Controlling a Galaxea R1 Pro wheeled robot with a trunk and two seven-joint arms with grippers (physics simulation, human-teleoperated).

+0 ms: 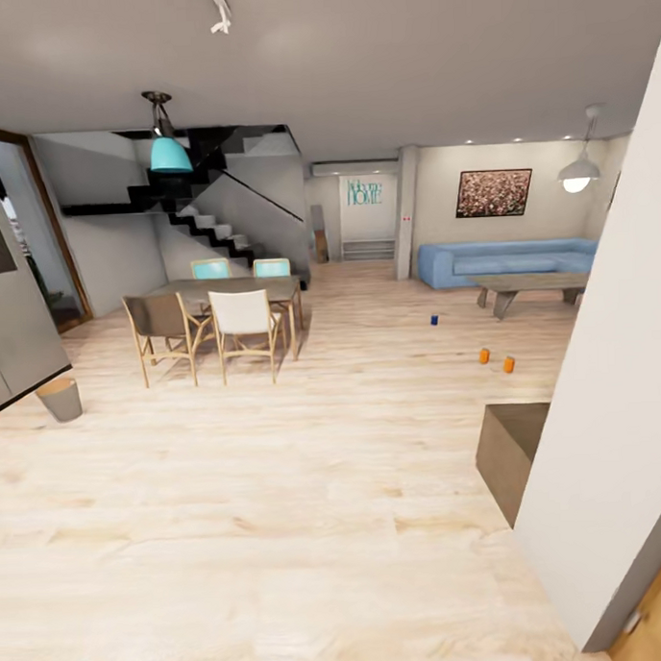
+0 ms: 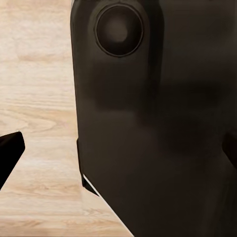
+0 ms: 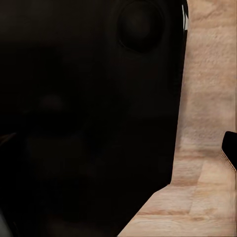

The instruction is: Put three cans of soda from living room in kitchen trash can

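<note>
Taking the dining table (image 1: 234, 287) as landmark, the tash can (image 1: 60, 398) stands on the wood floor (image 1: 280, 487) to the left of it and nearer to the robot, beside the grey fridge. To the right of the table, well apart, three cans stand on the floor: a blue can of soda (image 1: 434, 319) in front of the blue sofa (image 1: 505, 259), and two orange ones (image 1: 485, 356) (image 1: 509, 364) nearer. They seem light, thin and smooth, so a hold around the middle looks best. Each wrist view shows the dark robot body; whether the claws are open or closed, I cannot tell.

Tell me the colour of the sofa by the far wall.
Blue; the sofa shows best in the head view.
</note>
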